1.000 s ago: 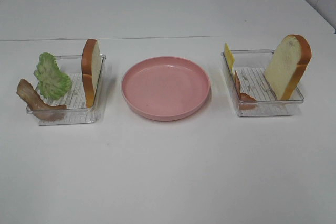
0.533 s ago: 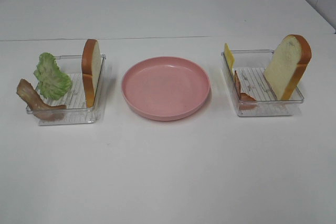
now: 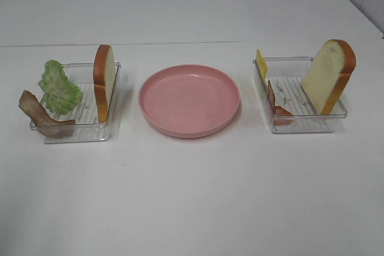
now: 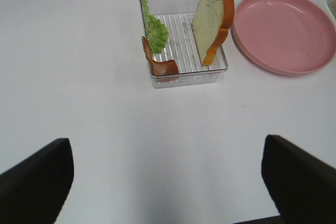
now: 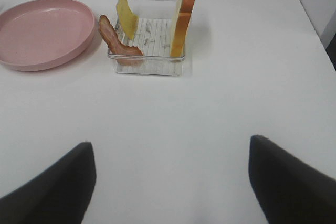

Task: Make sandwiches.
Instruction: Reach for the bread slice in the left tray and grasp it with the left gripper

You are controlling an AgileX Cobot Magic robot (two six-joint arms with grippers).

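- Exterior high view has neither of my grippers in it. No part of the sandwiches is stacked yet, and the pink plate [image 3: 189, 100] between the two trays carries nothing.
- My left gripper [image 4: 165, 145] hangs well short of the left tray [image 3: 84, 135], jaws spread wide with nothing between them. My right gripper [image 5: 170, 145] hangs the same way before the right tray [image 3: 306, 127], spread and holding nothing.
- The left tray is clear plastic with a ribbed floor. The left bread slice [image 3: 104, 82] stands on edge against the wall nearest the plate. The lettuce [image 3: 59, 88] stands upright at the outer wall, and the left bacon strip [image 3: 39, 115] is draped over the outer front corner.
- In the right tray, the right bread slice [image 3: 328, 76] leans upright at the wall away from the plate. The cheese slice [image 3: 261, 64] stands at the back of the plate-side wall, and the right bacon strip [image 3: 276, 103] slumps along that same wall.
- I judge all of these toy pieces to be light. The bread looks soft and springy, so I would pinch across its flat faces near the top crust, which rises well above the rim.
- The lettuce looks floppy, and its ruffled upper edge is the hold. The cheese is thin and may bend or slip, so I would take the corner poking above the rim. On each bacon strip the raised end is reachable.
- The trays look light too, so one may slide or lift along with a piece.
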